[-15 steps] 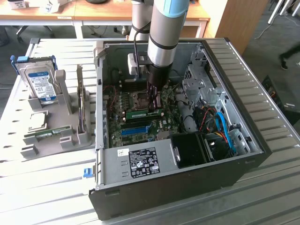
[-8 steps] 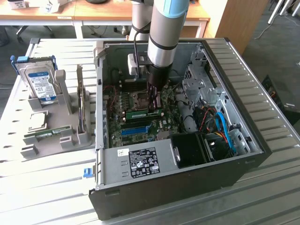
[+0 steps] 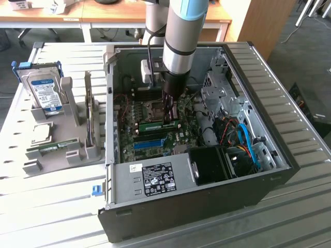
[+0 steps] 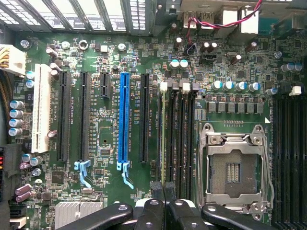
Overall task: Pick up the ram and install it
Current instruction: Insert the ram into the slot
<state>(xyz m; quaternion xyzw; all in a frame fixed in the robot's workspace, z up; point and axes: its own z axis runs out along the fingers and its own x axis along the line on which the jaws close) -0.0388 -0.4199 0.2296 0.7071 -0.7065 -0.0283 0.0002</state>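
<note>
The ram (image 4: 164, 139) is a slim green stick standing on edge along a black memory slot beside the processor socket (image 4: 234, 165). In the exterior view the ram (image 3: 154, 125) lies across the motherboard's middle, inside the open computer case (image 3: 269, 178). My gripper (image 3: 170, 118) reaches straight down into the case onto the end of the stick nearer the exterior view's right. Its black fingertips (image 4: 155, 186) meet over the stick's upper edge, and the gripper (image 4: 164, 188) is shut on it. Whether the stick is fully seated is hidden.
A grey rack (image 3: 62, 155) at the exterior view's left holds a hard drive (image 3: 45, 92), a silver processor chip (image 3: 41, 133) and another green stick (image 3: 49, 149). Around the slot are empty memory slots (image 4: 184, 139), a blue expansion slot (image 4: 124, 120), cables (image 3: 245, 139) and the power supply (image 3: 155, 178).
</note>
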